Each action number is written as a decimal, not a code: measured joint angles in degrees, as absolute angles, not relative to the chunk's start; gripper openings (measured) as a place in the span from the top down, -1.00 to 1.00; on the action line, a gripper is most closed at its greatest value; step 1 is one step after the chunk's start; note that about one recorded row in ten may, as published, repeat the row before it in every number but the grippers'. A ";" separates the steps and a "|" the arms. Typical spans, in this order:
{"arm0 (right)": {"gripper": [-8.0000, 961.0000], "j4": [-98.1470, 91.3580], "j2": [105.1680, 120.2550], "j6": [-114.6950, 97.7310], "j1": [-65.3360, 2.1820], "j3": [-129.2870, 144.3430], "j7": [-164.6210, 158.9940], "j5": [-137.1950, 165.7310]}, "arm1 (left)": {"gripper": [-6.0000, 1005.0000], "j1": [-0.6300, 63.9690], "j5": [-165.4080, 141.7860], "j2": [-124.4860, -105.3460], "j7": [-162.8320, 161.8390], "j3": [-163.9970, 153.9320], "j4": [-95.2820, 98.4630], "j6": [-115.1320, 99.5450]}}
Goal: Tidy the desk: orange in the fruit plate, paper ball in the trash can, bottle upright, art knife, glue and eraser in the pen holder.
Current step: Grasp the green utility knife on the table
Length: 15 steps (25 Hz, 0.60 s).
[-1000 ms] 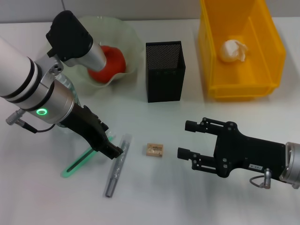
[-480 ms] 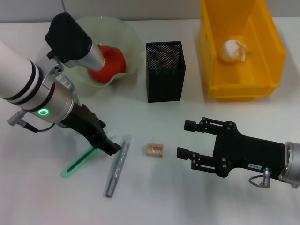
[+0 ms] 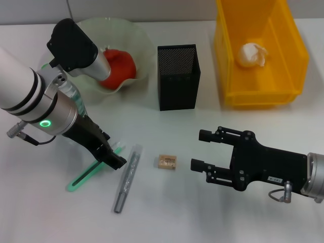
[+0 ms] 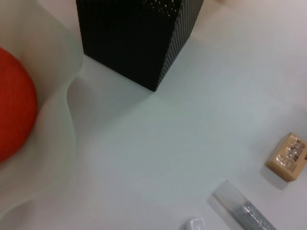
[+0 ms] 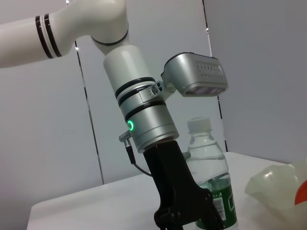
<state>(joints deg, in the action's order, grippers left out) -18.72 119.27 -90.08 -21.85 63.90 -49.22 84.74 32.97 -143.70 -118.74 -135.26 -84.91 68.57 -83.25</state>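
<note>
On a white counter (image 3: 167, 207), the left end effector (image 3: 112, 161) hangs low at the near left, its dark tip just above a green-handled art knife (image 3: 90, 174) and beside a silver glue stick (image 3: 126, 178) lying flat; its fingers are parted. The right end effector (image 3: 201, 150) hovers at the near right with its two black fingers (image 3: 205, 135) spread wide and holding nothing, pointed toward the tan eraser (image 3: 166, 162), which lies on the counter between the glue stick and those fingertips, touching neither. The orange (image 3: 117, 68) sits inside the pale green fruit plate (image 3: 136, 35) at the far left, partly hidden by the left arm. The black mesh pen holder (image 3: 177, 77) stands upright at centre, between the plate and the yellow trash can (image 3: 260, 91), where the white paper ball (image 3: 251, 54) rests on the bin's floor. From the right wrist, the clear bottle (image 5: 208, 167) with its green label stands upright behind the left arm, near the plate's ruffled edge (image 5: 271, 184). The left wrist camera shows the eraser (image 4: 288, 156) apart from the glue stick's clear end (image 4: 240, 206), with the pen holder (image 4: 139, 38) standing beside the plate's rim (image 4: 57, 124).
</note>
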 joint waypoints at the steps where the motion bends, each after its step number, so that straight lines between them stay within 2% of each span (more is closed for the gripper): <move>1: -0.43 -18.72 119.27 -90.08 -21.88 63.90 -49.22 84.73 | -0.60 32.94 -143.71 -118.74 -135.26 -84.92 68.64 -83.27; 13: -0.43 -18.72 119.27 -89.92 -21.89 63.89 -49.21 84.53 | -0.60 33.20 -143.79 -118.74 -135.22 -84.99 68.57 -83.33; 15: -0.43 -18.72 119.27 -89.79 -21.91 63.90 -49.21 84.53 | -0.49 33.21 -143.79 -118.74 -135.22 -84.99 68.68 -83.30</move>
<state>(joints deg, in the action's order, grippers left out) -18.72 119.27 -89.79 -21.91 63.90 -49.21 84.54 33.21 -143.79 -118.74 -135.22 -84.99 68.68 -83.30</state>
